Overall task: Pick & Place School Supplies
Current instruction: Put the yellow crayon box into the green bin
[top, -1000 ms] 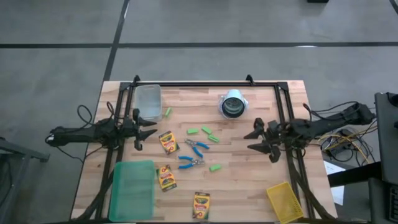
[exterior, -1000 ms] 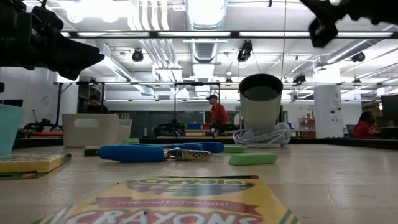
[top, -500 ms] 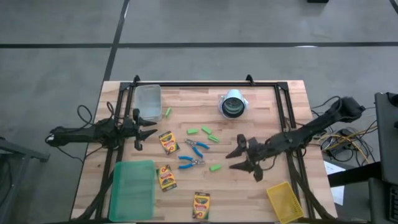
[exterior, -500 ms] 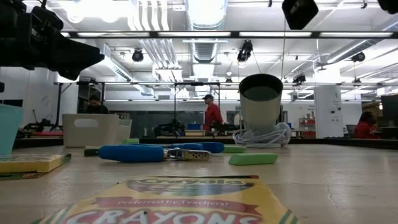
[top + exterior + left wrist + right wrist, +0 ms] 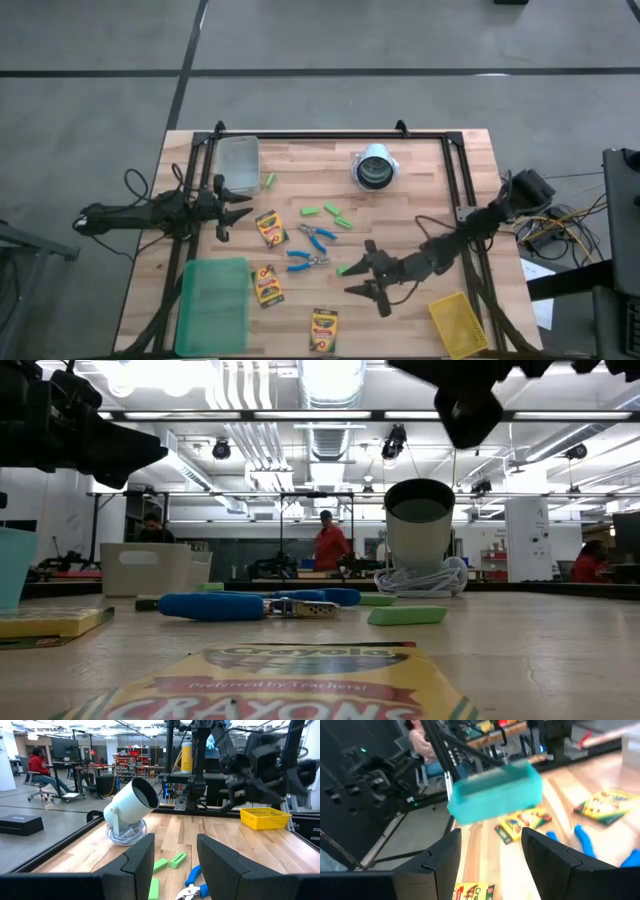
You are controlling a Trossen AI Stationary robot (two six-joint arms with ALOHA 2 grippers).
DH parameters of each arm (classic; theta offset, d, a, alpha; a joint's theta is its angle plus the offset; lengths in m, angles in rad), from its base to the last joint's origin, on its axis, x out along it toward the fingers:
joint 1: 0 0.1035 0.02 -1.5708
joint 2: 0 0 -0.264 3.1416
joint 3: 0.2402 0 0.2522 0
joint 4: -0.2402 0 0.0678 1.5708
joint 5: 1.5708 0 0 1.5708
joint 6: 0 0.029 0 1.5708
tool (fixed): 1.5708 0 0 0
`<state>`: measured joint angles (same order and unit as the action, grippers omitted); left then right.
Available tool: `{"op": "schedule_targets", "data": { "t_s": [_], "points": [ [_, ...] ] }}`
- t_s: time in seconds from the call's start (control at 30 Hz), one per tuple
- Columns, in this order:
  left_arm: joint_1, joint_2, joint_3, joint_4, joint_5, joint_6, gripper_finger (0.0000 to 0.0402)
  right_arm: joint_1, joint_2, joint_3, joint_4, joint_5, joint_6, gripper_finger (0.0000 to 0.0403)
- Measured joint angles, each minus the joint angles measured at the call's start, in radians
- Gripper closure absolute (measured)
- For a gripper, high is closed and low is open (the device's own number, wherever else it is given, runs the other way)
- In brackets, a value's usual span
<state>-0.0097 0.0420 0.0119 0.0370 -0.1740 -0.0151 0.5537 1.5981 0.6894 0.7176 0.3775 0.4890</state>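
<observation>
Left arm: dark, stretched level from the table's left edge toward the middle, its wrist pointing inward.
Left gripper [image 5: 238, 211]: two dark fingers [image 5: 135, 862] parted with a clear gap, nothing between them, poised above the tabletop.
Right arm: dark, reaching in a long diagonal from the right edge down toward the table's front centre, elbow raised near the right rail.
Right gripper [image 5: 362, 277]: two dark fingers [image 5: 442, 857] spread apart, empty, hanging over the wood, wrist angled toward the left side.
</observation>
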Motion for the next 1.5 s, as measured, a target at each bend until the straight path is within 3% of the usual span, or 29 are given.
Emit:
{"op": "schedule_targets", "data": {
  "t_s": [0.17, 0.53, 0.77, 1.07, 1.2, 1.5],
  "points": [
    [0.000, 0.000, 0.000, 0.000, 0.000, 0.000, 0.0248, 0.001, 0.104, 0.026, 0.005, 0.066, 0.098, 0.0199],
    [0.000, 0.000, 0.000, 0.000, 0.000, 0.000, 0.0248, 0.013, 0.252, 0.078, 0.019, 0.063, 0.085, 0.0199],
    [0.000, 0.000, 0.000, 0.000, 0.000, 0.000, 0.0248, 0.045, 0.357, 0.081, 0.135, 0.056, 0.087, 0.0199],
    [0.000, 0.000, 0.000, 0.000, 0.000, 0.000, 0.0248, 0.076, 0.492, 0.179, 0.152, 0.056, 0.087, 0.0199],
    [0.000, 0.000, 0.000, 0.000, 0.000, 0.000, 0.0248, 0.077, 0.514, 0.207, 0.115, 0.060, 0.088, 0.0199],
    [0.000, 0.001, 0.000, 0.000, 0.000, 0.000, 0.0248, 0.077, 0.485, 0.260, -0.166, 0.056, 0.202, 0.0199]
  ]
}}
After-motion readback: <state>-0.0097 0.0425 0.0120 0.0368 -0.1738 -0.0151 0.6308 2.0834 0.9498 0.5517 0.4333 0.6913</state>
